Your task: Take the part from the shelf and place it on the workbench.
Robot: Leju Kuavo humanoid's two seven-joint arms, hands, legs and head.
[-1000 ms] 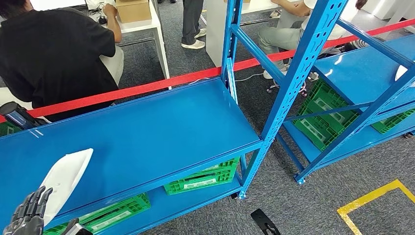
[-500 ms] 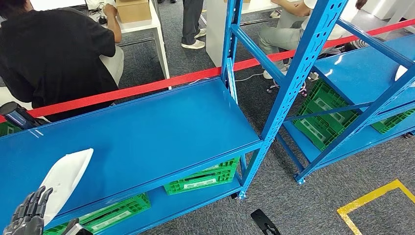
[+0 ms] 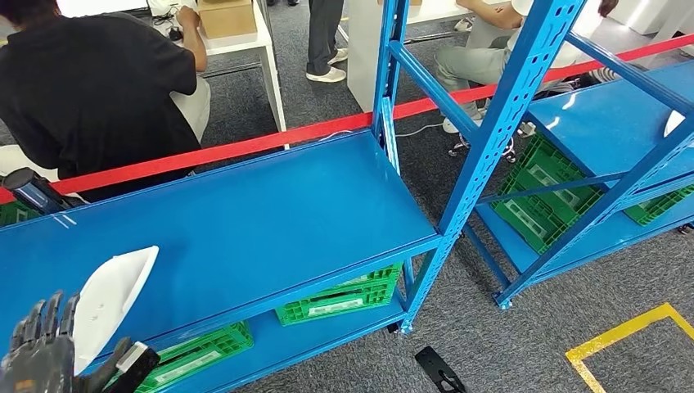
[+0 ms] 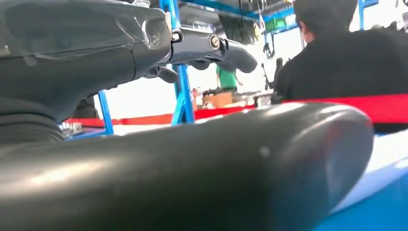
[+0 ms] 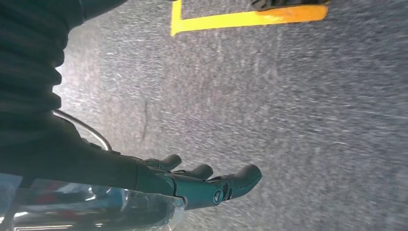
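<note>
The white part point(image 3: 110, 301), a flat, tapered panel, lay on the blue shelf point(image 3: 270, 221) near its front edge, towards the left end. The left robot hand point(image 3: 57, 360) was raised just beside the panel's near end, its dark fingers point(image 3: 37, 319) spread apart and its thumb off to one side; it grasped nothing, and whether it touched the panel could not be told. The right robot hand point(image 5: 211, 185) hung by the robot's side above the grey carpet point(image 5: 288, 96), fingers loosely extended and holding nothing.

The step in hand appeared to be the reach and grasp. To do it well, the left robot hand should come in with the fingers over the top of the panel and the thumb under its overhanging near edge, closing across the wider end rather than the thin tip. A thin, smooth, curved panel would likely slide along the painted shelf if pushed, so the closing should be gentle and square. A person in a black shirt point(image 3: 90, 90) sat behind the red barrier tape point(image 3: 245, 146) beyond the shelf.
</note>
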